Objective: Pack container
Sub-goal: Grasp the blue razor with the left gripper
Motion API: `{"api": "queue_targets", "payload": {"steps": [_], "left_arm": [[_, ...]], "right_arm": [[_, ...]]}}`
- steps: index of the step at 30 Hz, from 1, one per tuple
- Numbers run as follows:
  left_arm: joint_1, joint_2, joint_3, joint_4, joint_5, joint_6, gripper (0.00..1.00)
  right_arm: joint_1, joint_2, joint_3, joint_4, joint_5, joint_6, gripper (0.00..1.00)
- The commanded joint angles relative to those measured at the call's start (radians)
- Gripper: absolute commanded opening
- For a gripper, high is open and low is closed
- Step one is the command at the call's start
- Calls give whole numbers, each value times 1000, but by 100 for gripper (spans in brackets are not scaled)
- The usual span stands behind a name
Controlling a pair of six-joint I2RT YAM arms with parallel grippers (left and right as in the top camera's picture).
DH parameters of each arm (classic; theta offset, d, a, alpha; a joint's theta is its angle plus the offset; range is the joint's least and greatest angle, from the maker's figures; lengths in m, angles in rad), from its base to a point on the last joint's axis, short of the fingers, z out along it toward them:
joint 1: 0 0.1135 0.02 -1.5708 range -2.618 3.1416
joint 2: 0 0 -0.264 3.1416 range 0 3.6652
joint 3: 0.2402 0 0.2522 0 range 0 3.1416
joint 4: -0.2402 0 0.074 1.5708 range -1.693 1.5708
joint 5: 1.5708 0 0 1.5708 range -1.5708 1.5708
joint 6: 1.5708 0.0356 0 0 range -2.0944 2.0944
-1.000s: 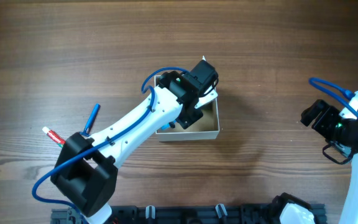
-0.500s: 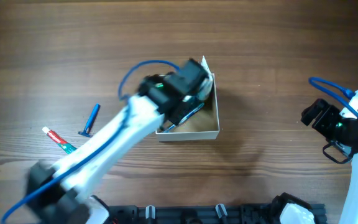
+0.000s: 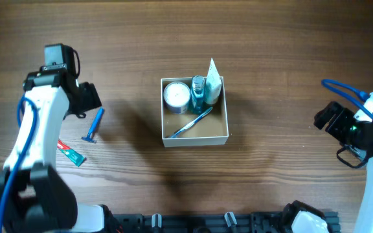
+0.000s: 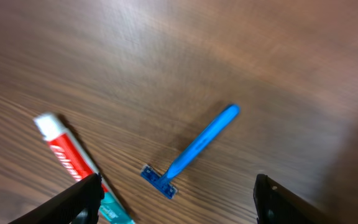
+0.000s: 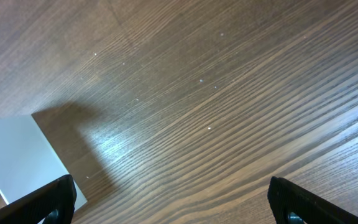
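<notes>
The container (image 3: 196, 141), a small square open-top cardboard box with white walls and a tan inside, sits about mid-table. It already holds a round white-lidded jar (image 3: 176, 96), a teal bottle (image 3: 198, 92), a white paper packet (image 3: 214, 74) and what looks like a slim blue toothbrush (image 3: 192, 122), though that view is too small to be sure.

The left gripper (image 4: 176, 200) hangs near the left edge with its fingers spread wide and empty, over a blue plastic disposable razor (image 4: 194, 149).

The razor lies flat and thin on the wood, so the fingers may scrape over it or skid it away rather than lift it. A red, white and green toothpaste tube (image 4: 73, 165) lies just beside the razor's head and could be nudged or caught in the same pinch. The far half of the box is crowded, so a long item may end up propped across the rim.

The right gripper (image 5: 171, 186) waits near the right edge, spread and empty.

The dark wood-grain tabletop (image 3: 271, 52) is smooth, and a black rail (image 3: 193, 220) runs along its near edge. Nothing of the room shows.
</notes>
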Motion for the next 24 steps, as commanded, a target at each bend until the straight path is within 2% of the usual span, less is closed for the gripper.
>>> {"api": "queue_targets", "payload": {"steps": [1,8,13,21,24], "left_arm": [[4,104,-8,12,35,-4,79],[4,260,-8,34,61,14,79],[4,274,-9,45,139,69,75],[4,280,-119,121,151,58,79],[4,280,-120,112,165,58,74]], "right_arm": [[-3,23,12,2,-15,-13,100],[-3,27,12,2,-15,-21,100],[-3,27,12,2,-15,-21,100],[-3,27,12,-7,-16,-21,100],[-3,27,12,-17,-16,-20,100]]}}
